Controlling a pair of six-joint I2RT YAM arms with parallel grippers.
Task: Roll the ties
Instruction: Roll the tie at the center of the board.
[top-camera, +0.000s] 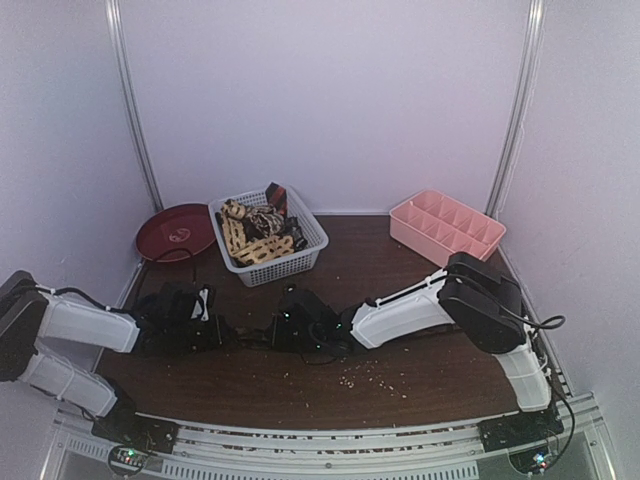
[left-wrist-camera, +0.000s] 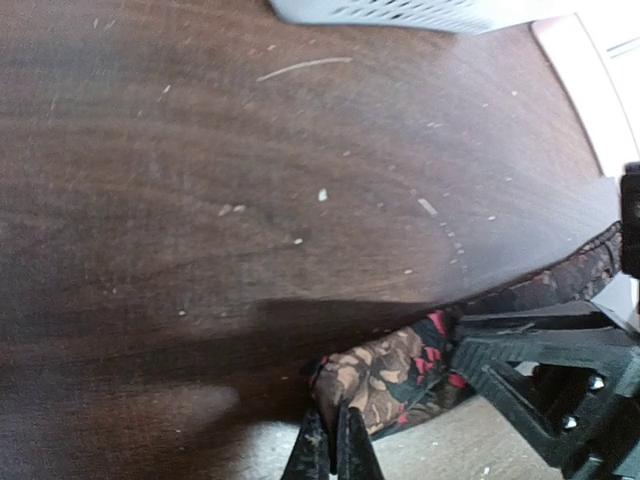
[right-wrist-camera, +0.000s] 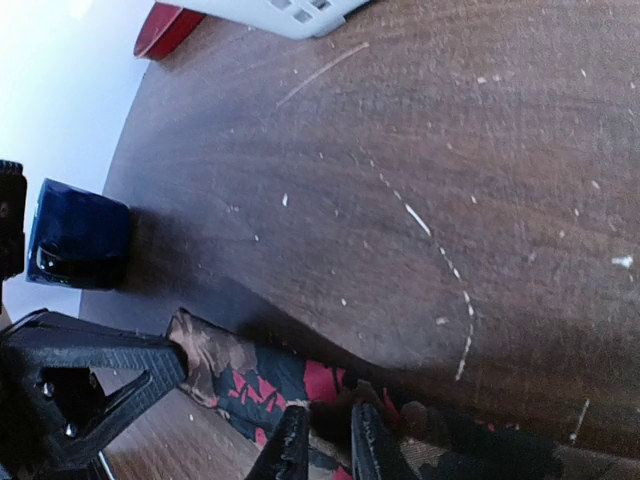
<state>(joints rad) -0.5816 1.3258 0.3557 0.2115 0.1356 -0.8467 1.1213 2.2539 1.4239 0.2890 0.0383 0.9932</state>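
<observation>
My two arms reach low from the near edge of the surface and bend inward, so that my hands face each other close together at its middle. My left hand lies almost flat, its fingers pressed together on the folded end of the floral tie, a dark fabric with red and tan blossoms. My right hand comes in from the other side, fingers nearly together with a fold of the same tie between them, just beside the left hand's pinch. The tie lies flat on the surface between the two hands and trails off to my right. Pale crumbs are scattered on the wood near the right arm.

Beyond my left hand stands a dark blue mug. Farther back sits a white lattice basket holding the other ties, tan-and-cream and dark ones heaped together. A red plate lies to its left, and a pink divided tray at the far right.
</observation>
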